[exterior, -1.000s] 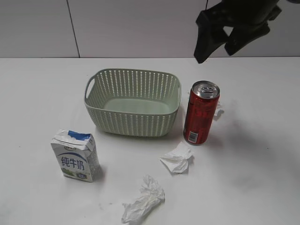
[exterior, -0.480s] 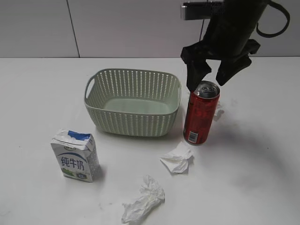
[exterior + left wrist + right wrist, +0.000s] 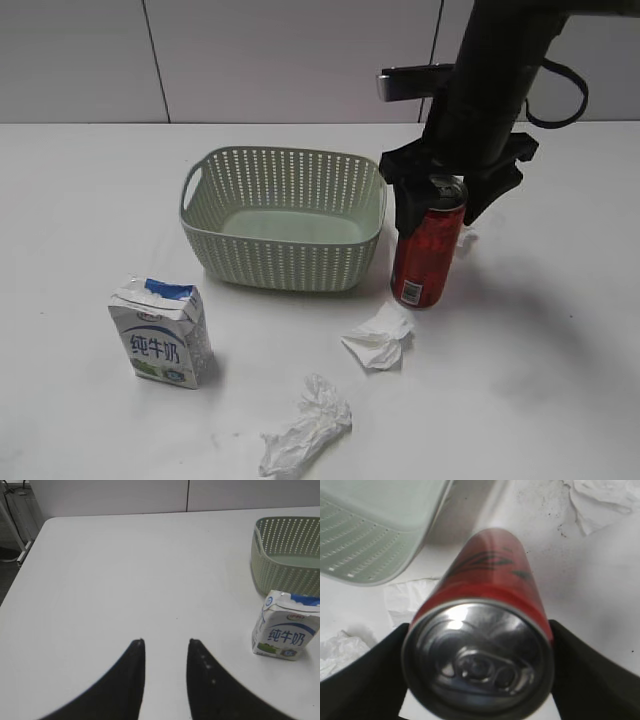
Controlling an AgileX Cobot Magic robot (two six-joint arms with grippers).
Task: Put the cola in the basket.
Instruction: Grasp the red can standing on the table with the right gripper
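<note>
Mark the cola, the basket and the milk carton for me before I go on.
cola (image 3: 424, 262), exterior view, red side wall below the gripper.
basket (image 3: 285, 265), exterior view, front lattice wall.
milk carton (image 3: 155, 347), exterior view, printed front face.

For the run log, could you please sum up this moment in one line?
phase: grasp approach | right pincer: straddling top of upright slim red cola can | left pincer: open, idle | pale green lattice plastic basket: empty

Right hand (image 3: 438, 198) hides cola (image 3: 426, 252) top — basket (image 3: 287, 560) cut off at frame edge.
</note>
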